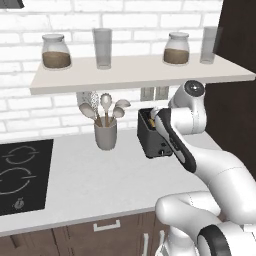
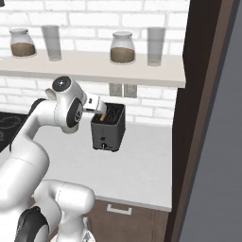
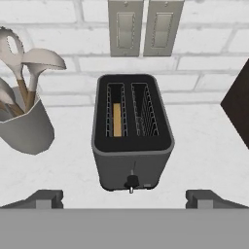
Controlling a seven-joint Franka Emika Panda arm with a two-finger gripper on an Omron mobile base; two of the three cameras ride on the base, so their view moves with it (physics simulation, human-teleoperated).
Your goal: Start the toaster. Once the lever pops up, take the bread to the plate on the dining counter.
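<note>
**Toaster on grey worktop, bread seated in slot, pincer released**

Toaster: small boxy dark grey toaster [image 3: 132, 131] standing upright on pale grey worktop [image 1: 100, 185], near white brick wall, below two beige wall switch plates [image 3: 145, 26]. Small round knob low on front face, lever low in its slot. Thin golden-brown slice of bread [image 3: 117, 119] seated in left slot as seen from hand view; right slot holding only wire guides. Grey utensil cup [image 1: 105, 134] with pale spoons and ladles just left of toaster, apart from it. Black hob [image 1: 22, 175] further left. Two-finger gripper [image 3: 124, 197] hovering above and in front of toaster, fingertips [image 3: 46, 198] spread wide, grasping nothing, touching nothing. Beige shelf [image 1: 135, 70] overhead, carrying two lidded glass jars and two clear tumblers.
</note>
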